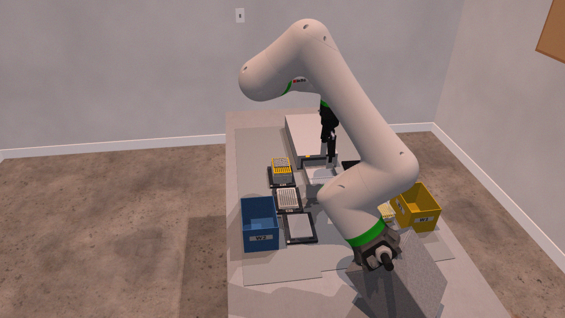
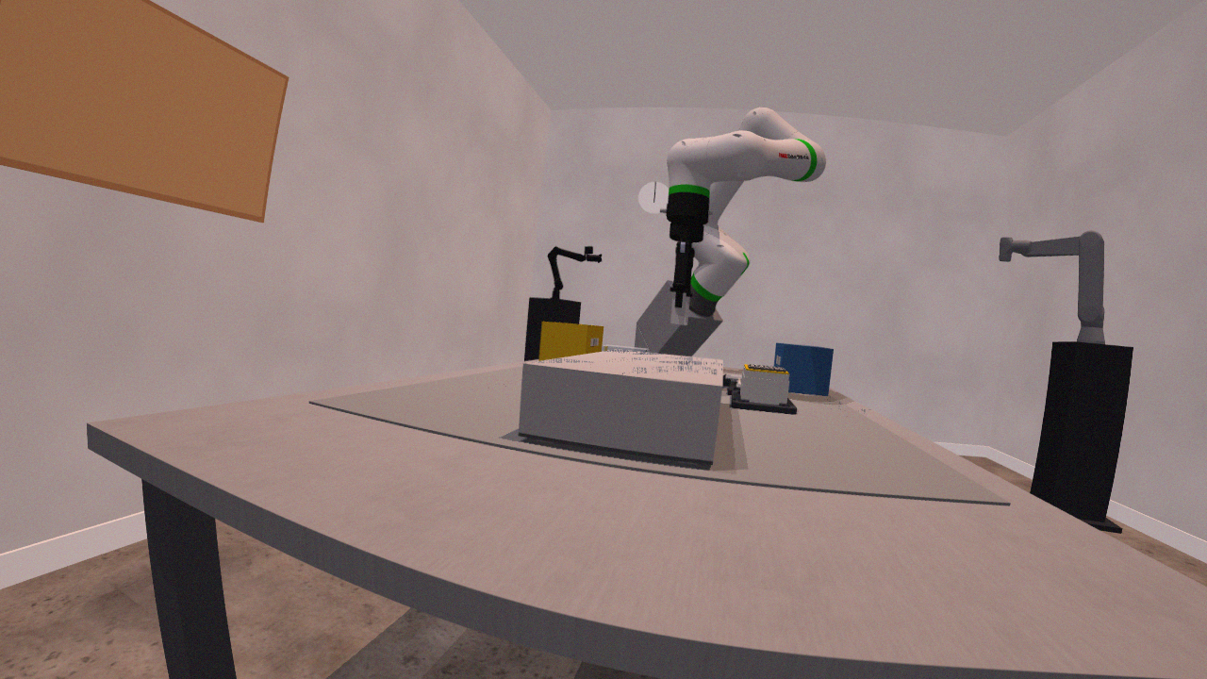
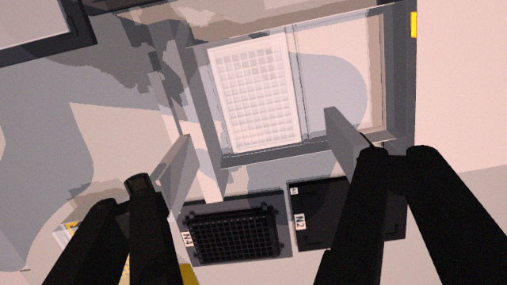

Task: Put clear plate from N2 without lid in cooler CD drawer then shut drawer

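Observation:
The clear plate [image 3: 255, 93] lies flat in the open drawer [image 3: 295, 87] of the cooler CD [image 1: 306, 134], in the place farther from the housing, with its long side across the drawer. The place next to the housing [image 3: 337, 79] is empty. The cooler's lamp [image 3: 413, 24] is amber. My gripper [image 3: 258, 138] is open and empty, and hangs above the plate in the drawer, apart from it. In the top view the gripper [image 1: 331, 158] points down over the plate in the drawer. The work nest N2 is black and empty.
Nest N4 [image 3: 234, 233] holds a black plate beside N2. A yellow-topped tip box [image 1: 281, 170], a white well plate [image 1: 287, 197] and a lidded plate [image 1: 299, 227] stand in a row left of the drawer. The blue bin W2 [image 1: 259, 224] and yellow bin W1 [image 1: 418, 206] flank my arm's base.

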`<state>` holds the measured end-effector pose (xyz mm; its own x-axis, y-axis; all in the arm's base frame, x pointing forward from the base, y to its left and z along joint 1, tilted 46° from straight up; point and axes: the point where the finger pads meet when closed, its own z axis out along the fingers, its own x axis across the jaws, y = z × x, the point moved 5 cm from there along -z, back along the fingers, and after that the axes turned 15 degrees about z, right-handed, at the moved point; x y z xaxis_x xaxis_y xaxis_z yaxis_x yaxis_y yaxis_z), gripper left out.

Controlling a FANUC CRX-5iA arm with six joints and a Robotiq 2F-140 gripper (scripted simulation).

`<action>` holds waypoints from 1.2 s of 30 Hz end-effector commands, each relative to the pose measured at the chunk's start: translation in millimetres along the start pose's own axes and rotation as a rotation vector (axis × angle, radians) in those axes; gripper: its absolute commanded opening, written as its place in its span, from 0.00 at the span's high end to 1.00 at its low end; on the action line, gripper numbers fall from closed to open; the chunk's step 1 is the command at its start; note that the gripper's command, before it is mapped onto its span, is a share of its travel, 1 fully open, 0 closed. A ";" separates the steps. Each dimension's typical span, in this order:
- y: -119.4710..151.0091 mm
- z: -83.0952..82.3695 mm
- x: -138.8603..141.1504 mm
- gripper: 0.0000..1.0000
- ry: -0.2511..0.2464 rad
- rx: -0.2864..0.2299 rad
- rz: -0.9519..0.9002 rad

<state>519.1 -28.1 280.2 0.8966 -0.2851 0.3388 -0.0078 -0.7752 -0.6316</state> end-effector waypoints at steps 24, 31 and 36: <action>0.1 -0.2 0.2 0.34 0.000 0.000 0.000; 6.8 6.5 -25.6 0.37 0.000 0.000 0.000; 9.9 9.4 -36.9 0.38 0.000 0.000 0.000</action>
<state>493.4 -20.7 257.4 0.8970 -0.2849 0.3381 -0.0081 -0.7752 -0.6317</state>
